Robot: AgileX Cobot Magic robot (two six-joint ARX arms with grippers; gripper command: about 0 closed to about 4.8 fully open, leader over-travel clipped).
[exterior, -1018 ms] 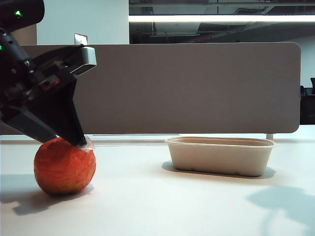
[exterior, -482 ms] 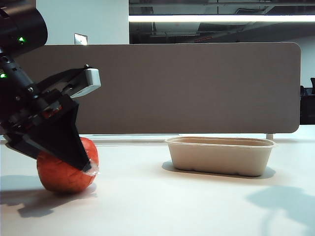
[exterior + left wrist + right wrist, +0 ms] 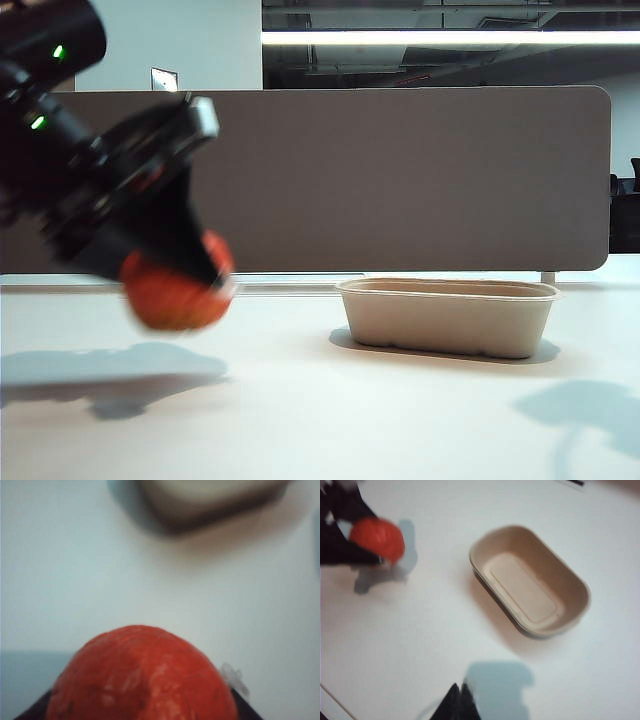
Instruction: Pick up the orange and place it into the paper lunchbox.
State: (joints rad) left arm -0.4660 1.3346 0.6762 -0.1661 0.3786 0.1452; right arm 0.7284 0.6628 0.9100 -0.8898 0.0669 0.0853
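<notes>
While the exterior view is smeared by motion at its left side, its contents can still be listed.

Item: left gripper (image 3: 185,275), black, at left of centre in the exterior view, angled down to the right, its jaws clamped around the orange. In the left wrist view its dark fingers (image 3: 244,707) show only as corners at the bottom edge, either side of the fruit.

Item: orange (image 3: 172,290), red-orange and roundish, held clear of the table, with its shadow on the surface below and to the left. It fills the lower middle of the left wrist view (image 3: 142,677), wrinkled skin blurred. In the right wrist view it sits at upper left (image 3: 376,537), against the dark bulk of the left arm.

Item: paper lunchbox (image 3: 449,318), beige, shallow and oblong, with a flared rim. It stands on the table at right of centre in the exterior view, well apart from the orange. Nothing lies in it, as the right wrist view shows (image 3: 572,582). A blurred part of it appears at the top of the left wrist view (image 3: 210,502).

Item: right gripper (image 3: 459,702), seen only as dark tips meeting at the bottom edge of the right wrist view, above the table and near the lunchbox. The tips look pressed together with nothing between them.

Item: table (image 3: 400,420), white. Grey partition panel (image 3: 400,180) stands behind it.
</notes>
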